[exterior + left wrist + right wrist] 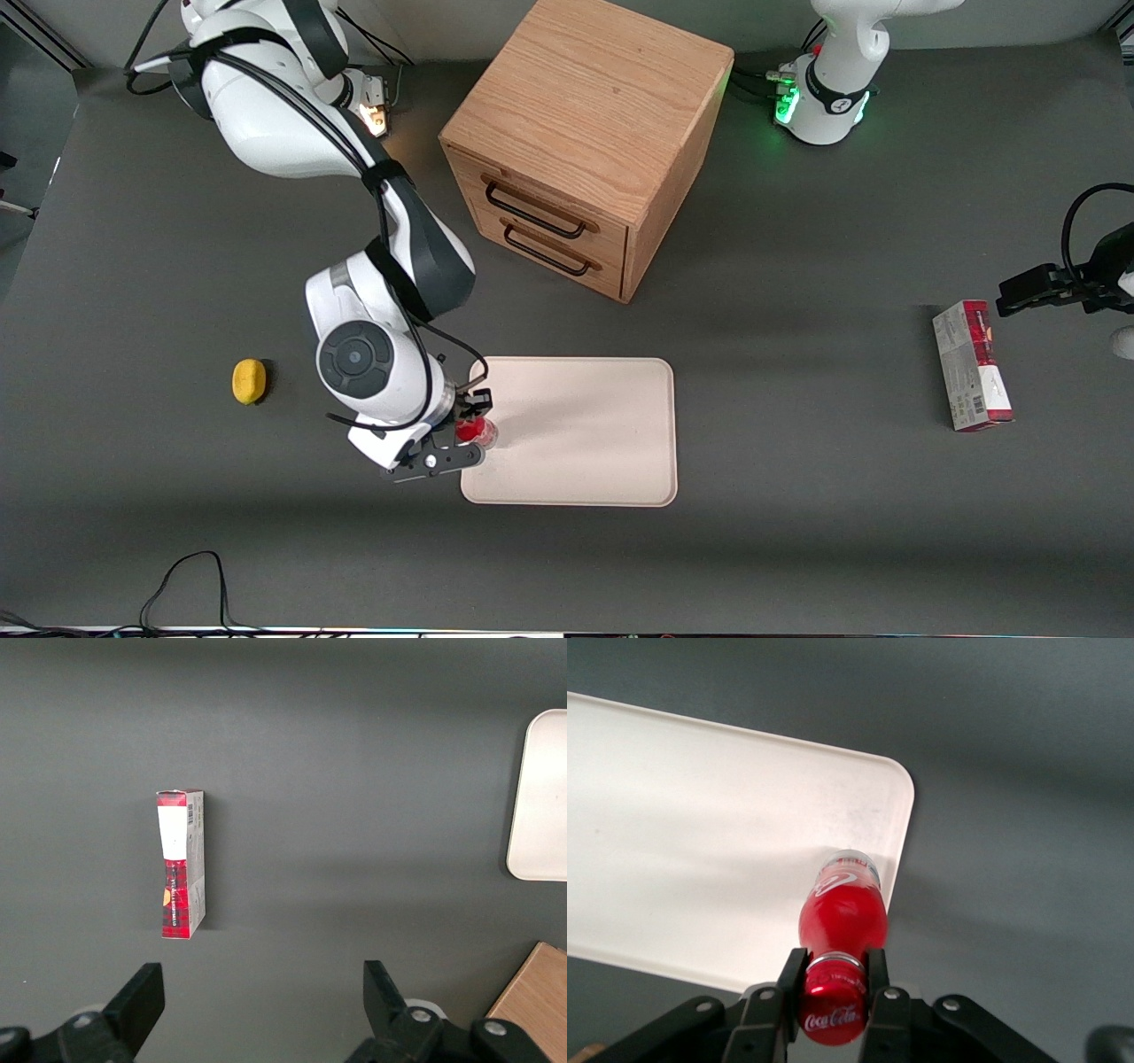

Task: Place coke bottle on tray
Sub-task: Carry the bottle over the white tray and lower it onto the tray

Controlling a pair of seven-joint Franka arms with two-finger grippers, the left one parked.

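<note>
A small coke bottle [842, 917] of glossy red with a red cap printed in white script, a white swirl on its label and a clear base stands upright, its base over the edge strip of the tray [594, 425] at the working arm's end. The tray is a large, flat, cream-white rectangle with rounded corners, a low rim and a matte, faintly speckled surface. The right arm's gripper [834, 979], black and angular, hangs directly above the bottle; its two fingers are pressed against either side of the cap and neck, the jaws only as wide as the neck, grasping the bottle. Whether the base touches the tray cannot be told. In the front view the gripper [469, 427] sits at about 9 o'clock of the tray's middle, over its edge. The table [177, 532] is covered in smooth dark grey matting. A wooden cabinet [589, 133], a light oak cube with visible grain and two drawers with thin dark wire handles, stands at about 12 o'clock from the tray. A small rounded yellow object [249, 381] lies toward the working arm's end. A red-and-grey rectangular carton [972, 365] lies flat toward the parked arm's end, well apart from the tray.
</note>
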